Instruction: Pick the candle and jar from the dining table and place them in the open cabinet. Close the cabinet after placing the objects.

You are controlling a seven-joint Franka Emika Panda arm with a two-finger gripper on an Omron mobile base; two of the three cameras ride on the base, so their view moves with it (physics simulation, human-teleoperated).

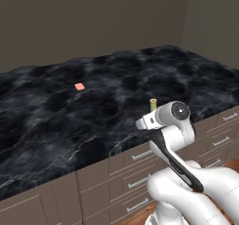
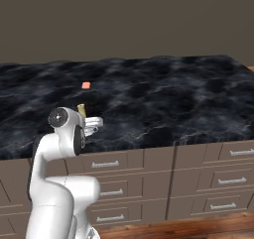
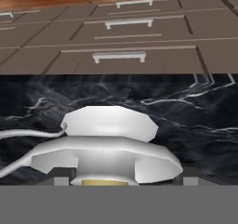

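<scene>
Hand view: candle (image 3: 104, 182) upright in its silvery holder (image 3: 107, 148) between the wide-spread hand (image 3: 121, 181) fingers, ungripped.

Just beyond the gripper (image 3: 119, 183), a yellowish-olive candle (image 1: 152, 103) is showing against the dining table (image 1: 93, 112), black with thin white veins.

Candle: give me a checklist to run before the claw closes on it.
1. Candle upright on the table: ok.
2. Candle near the front edge, close to the arm: ok.
3. Claw open: ok.
4. Holder lying straight ahead of the claw, close up in the hand view: ok.
5. Fingers on either side of the holder: cannot tell, the tips barely show.
6. Orange piece well away from the candle: ok.
</scene>
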